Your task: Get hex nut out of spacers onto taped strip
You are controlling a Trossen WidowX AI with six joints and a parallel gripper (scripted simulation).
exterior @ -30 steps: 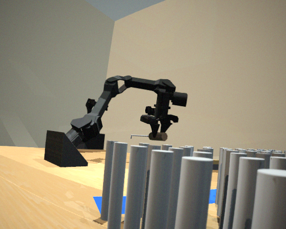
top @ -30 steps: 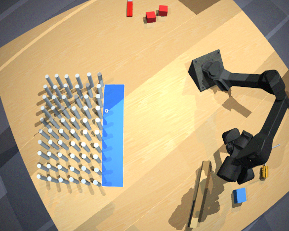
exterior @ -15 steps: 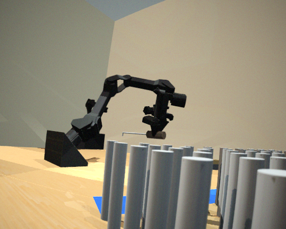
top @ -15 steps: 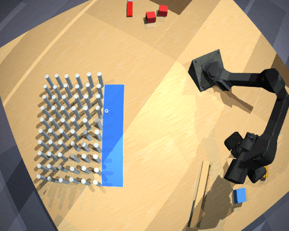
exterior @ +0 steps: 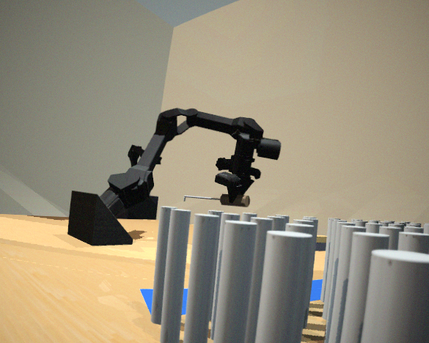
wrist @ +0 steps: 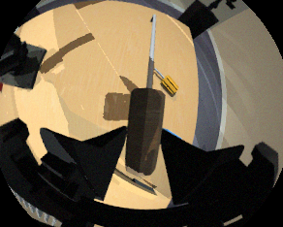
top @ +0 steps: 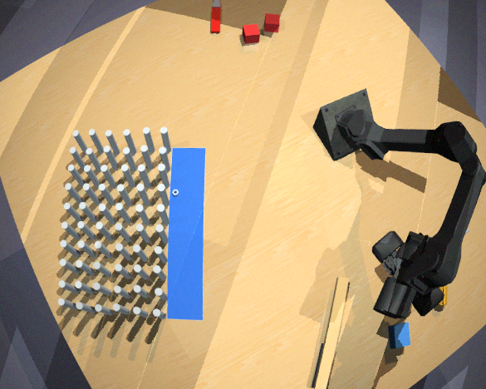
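Observation:
The small hex nut [top: 173, 192] lies on the blue taped strip [top: 186, 268], close to its edge on the spacer side. The grey metal spacers [top: 119, 206] [exterior: 236, 276] stand upright in rows beside the strip. My gripper [exterior: 235, 198] [wrist: 143, 132] is shut on the brown handle of the hook tool [exterior: 203, 198] [wrist: 145, 113]. The tool is held level above the table, far from the spacers, its thin metal shaft ending in a small bent tip. In the top view the arm hides the fingers and most of the tool.
A blue block [top: 401, 335] and a yellow-handled tool [top: 445, 295] [wrist: 169, 84] lie near the hand. A long wooden bar [top: 336, 309] lies between hand and strip, with a thin dark piece [top: 318, 364] alongside. Two red cubes [top: 251, 33] [top: 272, 22] and a red-handled tool [top: 215, 19] lie at the top.

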